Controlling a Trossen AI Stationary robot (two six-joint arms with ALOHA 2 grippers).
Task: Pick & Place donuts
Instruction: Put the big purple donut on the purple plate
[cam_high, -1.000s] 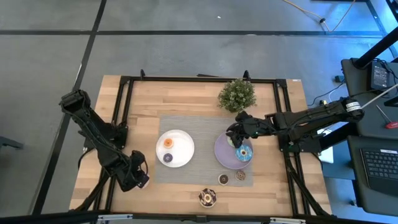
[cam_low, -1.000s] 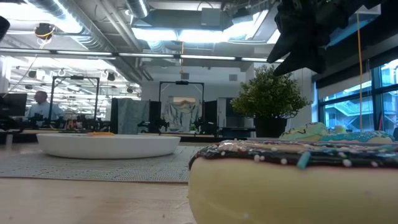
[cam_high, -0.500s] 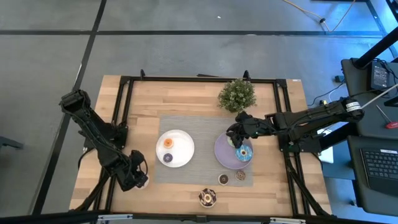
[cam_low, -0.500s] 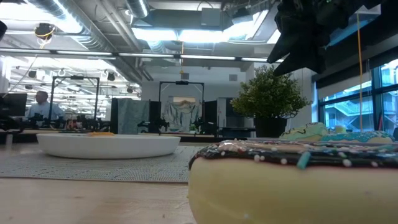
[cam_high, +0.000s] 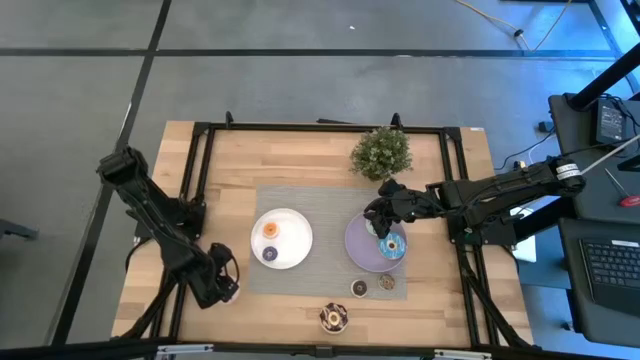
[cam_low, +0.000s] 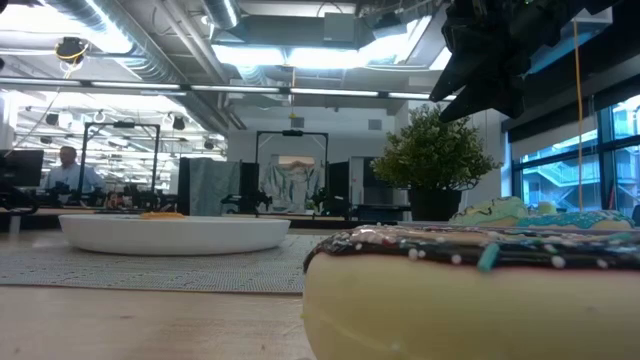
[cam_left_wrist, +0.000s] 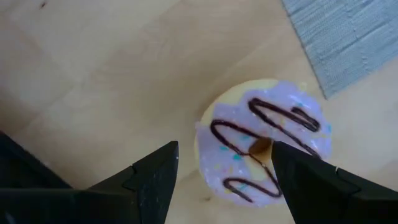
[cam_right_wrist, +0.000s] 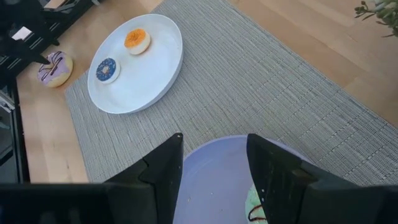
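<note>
The lilac donut (cam_left_wrist: 264, 149) with chocolate drizzle lies on the bare wood near the mat's left near corner. My left gripper (cam_left_wrist: 224, 180) is open just above it, one finger over its middle and the other off its side. My right gripper (cam_right_wrist: 214, 171) is open over the lilac plate (cam_high: 360, 250), where the blue donut (cam_high: 392, 247) and the green-white donut (cam_right_wrist: 258, 205) lie. Orange (cam_high: 270, 230) and purple (cam_high: 270, 254) mini donuts lie on the white plate (cam_high: 295, 238). The chocolate-sprinkled donut (cam_high: 333, 318) sits at the near edge, with two mini donuts (cam_high: 359, 288) (cam_high: 387, 282) on the mat.
A grey woven mat (cam_high: 325, 215) covers the table's middle under both plates. A potted plant (cam_high: 381, 152) stands at the far edge, just behind my right gripper. Black frame rails (cam_high: 200, 170) run along the table's left, right and far sides.
</note>
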